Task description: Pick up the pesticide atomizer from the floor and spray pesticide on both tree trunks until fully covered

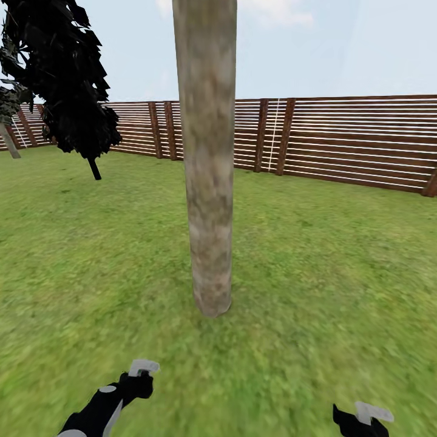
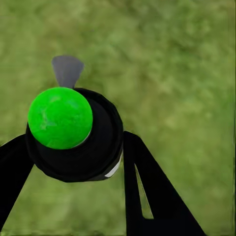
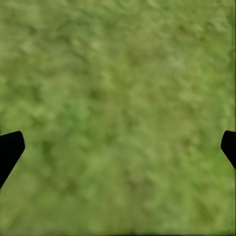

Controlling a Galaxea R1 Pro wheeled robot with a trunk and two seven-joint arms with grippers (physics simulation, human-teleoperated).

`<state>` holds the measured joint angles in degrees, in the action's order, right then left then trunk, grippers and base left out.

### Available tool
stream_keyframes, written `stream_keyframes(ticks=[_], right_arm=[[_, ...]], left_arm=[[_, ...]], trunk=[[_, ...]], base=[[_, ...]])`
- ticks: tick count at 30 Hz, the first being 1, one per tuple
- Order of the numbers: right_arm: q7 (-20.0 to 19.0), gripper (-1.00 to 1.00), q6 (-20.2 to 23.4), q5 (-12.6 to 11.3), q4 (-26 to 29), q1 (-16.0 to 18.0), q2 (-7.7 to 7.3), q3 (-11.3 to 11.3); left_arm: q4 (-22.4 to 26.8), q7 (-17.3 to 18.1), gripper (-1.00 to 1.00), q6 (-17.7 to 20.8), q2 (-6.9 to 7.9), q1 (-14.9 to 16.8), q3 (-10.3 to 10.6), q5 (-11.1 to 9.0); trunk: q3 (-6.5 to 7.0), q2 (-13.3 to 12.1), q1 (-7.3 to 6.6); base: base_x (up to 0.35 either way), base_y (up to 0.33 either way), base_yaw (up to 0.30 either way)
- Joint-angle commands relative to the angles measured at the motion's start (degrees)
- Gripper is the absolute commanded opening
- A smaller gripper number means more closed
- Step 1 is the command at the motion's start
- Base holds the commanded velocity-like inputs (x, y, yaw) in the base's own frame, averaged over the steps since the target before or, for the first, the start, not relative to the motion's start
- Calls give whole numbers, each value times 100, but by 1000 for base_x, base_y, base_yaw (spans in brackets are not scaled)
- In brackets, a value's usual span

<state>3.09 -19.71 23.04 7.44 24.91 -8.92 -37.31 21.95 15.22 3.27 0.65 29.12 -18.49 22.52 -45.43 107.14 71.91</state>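
Well ahead of your end effector you see a brown slatted fence [image 1: 340,142]. Pale blue sky [image 1: 340,48] sits above it.

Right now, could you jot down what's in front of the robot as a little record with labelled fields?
Setting: lawn enclosed by a brown slat fence
Nearest thing: tree trunk, pale and mottled, straight ahead
Further off: dark-leaved tree at the far left
Left tool: shut on the pesticide atomizer, a dark round body with a green top
Right tool: open, over grass
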Motion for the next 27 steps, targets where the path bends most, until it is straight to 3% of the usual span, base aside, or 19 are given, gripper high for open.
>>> stream_keyframes(ticks=[1,3,6,7,8,9,11,14,17,20,27], right_arm=[[-10,100,-3,-43,-5,-6,14,22],[-18,100,-6,-74,-13,-10,36,46],[-26,100,-7,-91,-1,-12,3,47],[-24,100,-7,-99,1,-11,-1,46],[-25,100,-7,-107,7,-11,-3,47],[-44,100,-7,-111,9,-10,3,48],[-328,100,-7,-109,5,-10,32,48],[-1230,100,-4,-97,17,-12,-46,41],[-1516,100,-6,-98,25,-10,-156,40],[-1543,100,-7,-101,29,-12,-169,34],[-1548,100,-7,-106,13,-11,-163,39]], left_arm=[[5,-35,-100,79,-75,4,7,11],[76,-48,-100,241,-247,6,18,16],[100,-59,-100,487,-366,81,12,-11],[109,-76,-100,917,-454,178,12,-21],[114,-85,-100,1626,-500,464,-4,-26],[112,-90,-100,1970,-514,639,-11,-27],[88,-191,-100,2381,-534,1050,-20,-26],[35,-800,-100,2849,-539,1331,-22,-25],[38,-1025,-100,3009,-589,1357,6,-13],[45,-1061,-100,3056,-678,1354,24,11],[4,-1072,-100,3061,-675,1334,12,7]], trunk=[[0,0,0],[0,0,0],[0,0,0],[0,0,0],[0,0,0],[0,0,0],[0,0,0],[0,0,0],[0,0,0],[0,0,0],[0,0,0]], base=[[0,0,0],[0,0,0],[0,0,0],[0,0,0],[0,0,0],[0,0,0],[0,0,0],[0,0,0],[0,0,-2],[0,0,-189],[96,4,-291]])
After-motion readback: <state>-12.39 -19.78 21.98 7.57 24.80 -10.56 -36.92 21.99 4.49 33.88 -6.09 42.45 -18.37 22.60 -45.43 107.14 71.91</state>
